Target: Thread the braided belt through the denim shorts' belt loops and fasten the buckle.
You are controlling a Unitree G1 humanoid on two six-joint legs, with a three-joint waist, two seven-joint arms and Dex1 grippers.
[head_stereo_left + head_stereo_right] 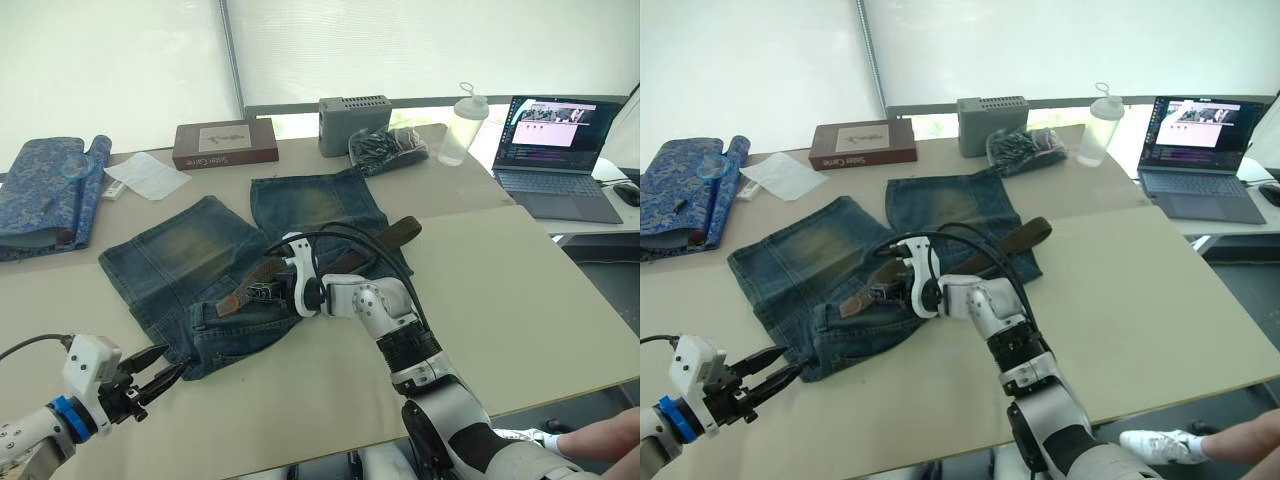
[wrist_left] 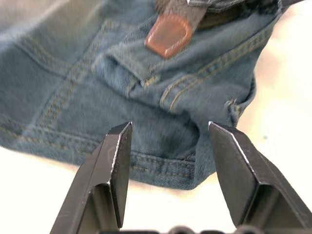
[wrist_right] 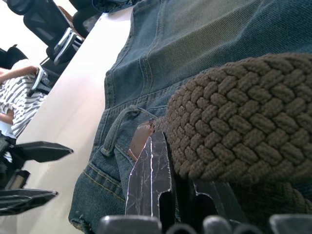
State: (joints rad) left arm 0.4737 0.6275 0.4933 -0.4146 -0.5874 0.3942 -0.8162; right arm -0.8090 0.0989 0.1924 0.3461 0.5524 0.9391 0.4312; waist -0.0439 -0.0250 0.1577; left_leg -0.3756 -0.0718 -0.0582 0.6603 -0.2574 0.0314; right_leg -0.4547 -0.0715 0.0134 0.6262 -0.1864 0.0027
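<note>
The right pincer point(image 1: 268, 291) grips the braided belt point(image 3: 234, 122) over the denim shorts point(image 1: 180, 262) waistband, woven texture clear in its wrist view. The left pincer point(image 2: 168, 161) hovers open just before the shorts' corner, the leather tip just beyond; the buckle is hard to make out.

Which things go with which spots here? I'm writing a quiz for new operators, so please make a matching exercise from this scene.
Things:
1. braided belt
2. laptop
3. left claw
4. brown box

Places or states:
A. open, at the table's near edge by the shorts' corner
B. far side of the table, beyond the denim shorts
C. lying across the shorts, held by the right claw
D. open on a separate surface to the right

Pairs: 1-C, 2-D, 3-A, 4-B
</note>
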